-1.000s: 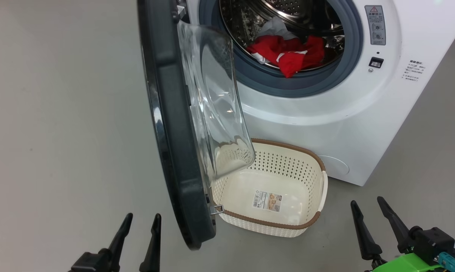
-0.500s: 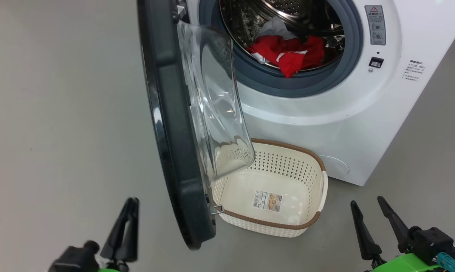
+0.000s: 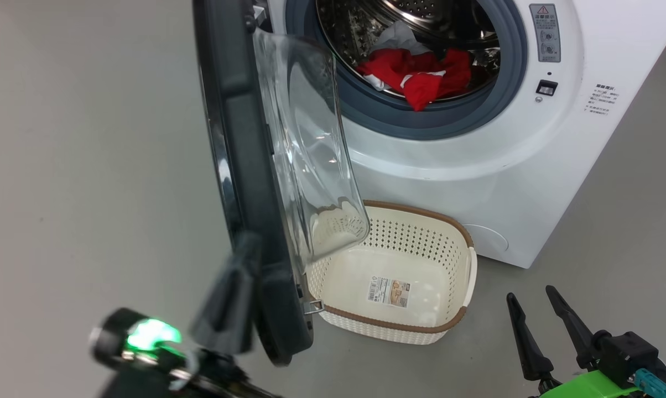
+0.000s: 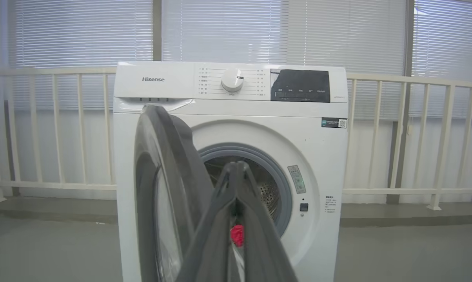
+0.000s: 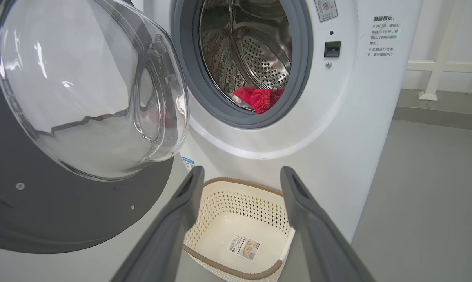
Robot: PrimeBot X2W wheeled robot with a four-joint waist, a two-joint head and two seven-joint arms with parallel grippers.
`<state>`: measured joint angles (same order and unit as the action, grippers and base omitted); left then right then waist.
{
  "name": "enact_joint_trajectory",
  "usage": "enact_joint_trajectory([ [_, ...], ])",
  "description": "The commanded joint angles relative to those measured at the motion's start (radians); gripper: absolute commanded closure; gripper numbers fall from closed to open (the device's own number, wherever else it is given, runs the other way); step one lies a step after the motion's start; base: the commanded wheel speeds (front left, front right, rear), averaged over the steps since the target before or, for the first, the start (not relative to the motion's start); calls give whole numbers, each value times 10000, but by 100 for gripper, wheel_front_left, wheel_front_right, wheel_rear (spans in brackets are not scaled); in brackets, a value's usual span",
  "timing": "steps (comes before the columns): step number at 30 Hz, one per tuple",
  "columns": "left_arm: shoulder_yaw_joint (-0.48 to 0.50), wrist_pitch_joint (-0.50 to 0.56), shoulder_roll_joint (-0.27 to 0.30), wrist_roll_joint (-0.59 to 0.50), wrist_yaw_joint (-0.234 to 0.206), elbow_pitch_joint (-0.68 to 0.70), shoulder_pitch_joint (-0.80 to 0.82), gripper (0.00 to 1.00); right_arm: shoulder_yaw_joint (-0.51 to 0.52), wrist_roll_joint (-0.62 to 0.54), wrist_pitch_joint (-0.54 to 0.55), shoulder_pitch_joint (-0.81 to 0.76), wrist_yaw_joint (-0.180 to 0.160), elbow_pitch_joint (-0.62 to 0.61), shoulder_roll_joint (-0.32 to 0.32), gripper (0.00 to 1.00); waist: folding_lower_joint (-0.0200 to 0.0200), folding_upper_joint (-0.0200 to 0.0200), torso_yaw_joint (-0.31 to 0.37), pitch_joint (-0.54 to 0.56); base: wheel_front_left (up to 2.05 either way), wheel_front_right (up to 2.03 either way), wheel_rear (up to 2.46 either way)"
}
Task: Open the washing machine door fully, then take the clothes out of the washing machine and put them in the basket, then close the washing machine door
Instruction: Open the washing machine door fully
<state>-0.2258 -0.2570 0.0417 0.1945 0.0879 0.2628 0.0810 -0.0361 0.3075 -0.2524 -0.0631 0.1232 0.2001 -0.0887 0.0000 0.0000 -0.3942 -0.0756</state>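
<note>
Two dark-fingered grippers: the left gripper [image 4: 236,168] was shut beside one round black-rimmed glass washing machine door [image 3: 244,166], the right gripper [image 3: 529,293] spread wide. One white boxy washing machine [image 3: 477,182] held one red-and-white heap of clothes [image 3: 416,74]; one cream perforated basket [image 3: 399,243] sat on grey floor [image 3: 89,166], white railing [image 4: 416,80] and blinds [image 4: 220,27] behind.

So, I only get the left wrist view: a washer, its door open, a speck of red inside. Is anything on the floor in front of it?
Observer: Yes, a basket stands on the floor, right before the washer.
Operator: Anything in it?
Observer: No clothes, just a paper label on its bottom.
Operator: And that red speck?
Observer: A heap of red clothes with white parts, lying just inside the washer's opening.
</note>
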Motion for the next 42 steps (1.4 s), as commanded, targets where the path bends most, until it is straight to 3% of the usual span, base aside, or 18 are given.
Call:
enact_joint_trajectory([
  [1, -170, -48, 85, -197, 140, 112, 123, 100, -233, 68, -93, 174, 75, -276, -104, 0, 0, 0, 13, -10, 0, 0, 0],
  [7, -1347, -48, 85, 218, 256, -1183, -258, 100, -286, 89, -93, 218, 75, -256, -114, 0, 0, 0, 92, -23, 0, 0, 0],
  [15, -1484, -48, 85, 1207, 150, -3283, -272, 100, -406, 132, -93, 225, 75, -267, -92, 0, 0, 0, 143, -5, 0, 0, 0],
  [27, -315, -48, 85, 2042, -339, -3970, -122, 100, -441, 170, -93, 160, 75, -292, -49, 0, 0, 0, 109, 98, 0, 0, 0],
  [42, 2119, -48, 85, 1506, -621, -3993, -322, 100, -408, 153, -93, 243, 75, -377, -58, 0, 0, 0, 20, -100, 0, 0, 0],
])
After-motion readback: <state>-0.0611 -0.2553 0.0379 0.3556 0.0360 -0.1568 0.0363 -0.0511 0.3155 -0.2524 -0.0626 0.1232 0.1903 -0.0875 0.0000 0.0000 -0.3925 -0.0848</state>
